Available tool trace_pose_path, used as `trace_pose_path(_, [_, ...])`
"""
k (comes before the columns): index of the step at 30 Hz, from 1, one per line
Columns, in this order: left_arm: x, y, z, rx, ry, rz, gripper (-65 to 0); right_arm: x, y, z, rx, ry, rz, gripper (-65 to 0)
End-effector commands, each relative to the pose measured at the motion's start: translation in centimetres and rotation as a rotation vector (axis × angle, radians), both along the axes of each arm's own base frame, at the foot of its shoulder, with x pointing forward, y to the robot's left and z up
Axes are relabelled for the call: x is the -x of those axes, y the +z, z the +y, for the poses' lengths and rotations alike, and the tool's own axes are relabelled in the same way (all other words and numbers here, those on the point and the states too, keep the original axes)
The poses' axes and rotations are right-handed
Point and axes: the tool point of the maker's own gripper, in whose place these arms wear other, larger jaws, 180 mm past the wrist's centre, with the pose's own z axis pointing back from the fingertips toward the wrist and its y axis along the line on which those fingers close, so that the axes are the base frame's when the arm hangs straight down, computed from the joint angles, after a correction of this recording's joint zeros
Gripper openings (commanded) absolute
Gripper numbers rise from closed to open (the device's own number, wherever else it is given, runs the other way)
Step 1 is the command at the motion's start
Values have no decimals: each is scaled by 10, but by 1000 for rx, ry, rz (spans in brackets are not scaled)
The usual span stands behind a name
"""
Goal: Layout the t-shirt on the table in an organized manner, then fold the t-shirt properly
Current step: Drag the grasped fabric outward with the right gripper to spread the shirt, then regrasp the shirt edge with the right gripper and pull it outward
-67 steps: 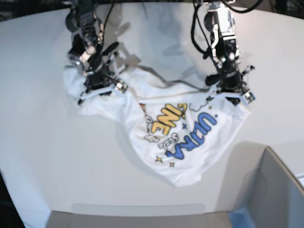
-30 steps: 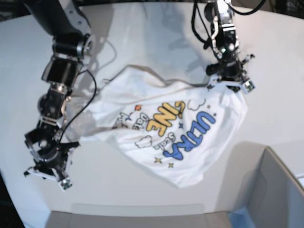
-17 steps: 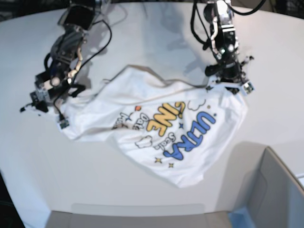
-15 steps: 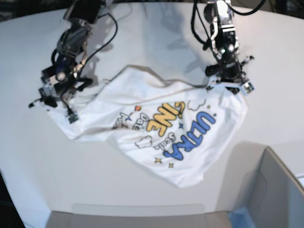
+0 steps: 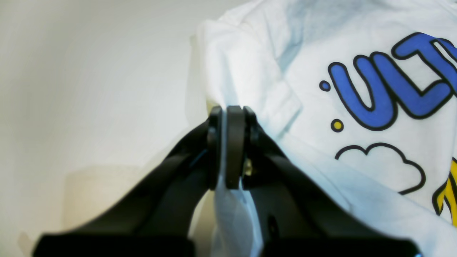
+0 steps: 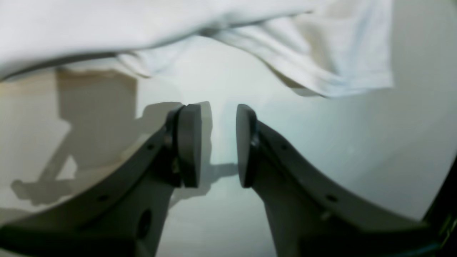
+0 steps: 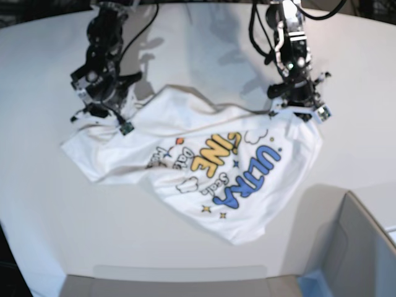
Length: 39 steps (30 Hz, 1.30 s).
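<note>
**One corner pinched, one gripper free**

The t-shirt point(image 7: 210, 167) lies crumpled on the table point(image 7: 49, 204), blue-and-yellow lettering facing up. My left gripper point(image 5: 228, 150) is clamped on a fold at the shirt's edge. My right gripper point(image 6: 217, 146) hangs with its jaws apart, holding nothing, just beside the opposite sleeve.

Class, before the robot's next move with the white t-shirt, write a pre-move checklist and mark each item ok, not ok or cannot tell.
1. Left gripper clamped on the white cloth t-shirt: ok.
2. Right gripper jaws open, nothing between them: ok.
3. Right gripper holding a shirt edge: not ok.
4. T-shirt spread flat: not ok, rumpled and bunched.
5. T-shirt wholly on the plain white table: ok.
6. Blue-yellow lettering face up: ok.
</note>
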Motion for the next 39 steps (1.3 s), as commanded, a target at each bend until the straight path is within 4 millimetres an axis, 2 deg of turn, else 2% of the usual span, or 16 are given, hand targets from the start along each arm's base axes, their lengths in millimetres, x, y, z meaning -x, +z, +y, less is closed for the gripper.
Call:
trace_pose_path(1, [-7, 13, 3, -29, -3, -42, -627, -5, 6, 9, -15, 45, -27, -489])
trace_pose_path(6, [-7, 13, 3, -31, -3, -42, -627, -4, 5, 26, -79, 98, -32, -489])
trace_pose_path(10, [-7, 13, 3, -31, -3, -42, -627, -10, 6, 26, -80, 98, -39, -489])
trace_pose_path(17, [-6, 12, 3, -31, -3, -40, -627, -12, -8, 15, -56, 105, 9, -489])
trace_pose_path(21, [-6, 12, 3, -31, -3, -40, -627, -19, -15, 18, -65, 115, 22, -489])
trace_pose_path(25, [-6, 12, 3, -31, -3, -40, -627, -26, -16, 30, -111, 147, -17, -489])
trace_pose_path(32, [-6, 12, 3, -31, -3, -40, -627, -15, -21, 50, -106, 226, 5, -489])
trace_pose_path(39, [-6, 12, 3, -31, -3, -40, -627, -17, -21, 50, -103, 231, 0, -489])
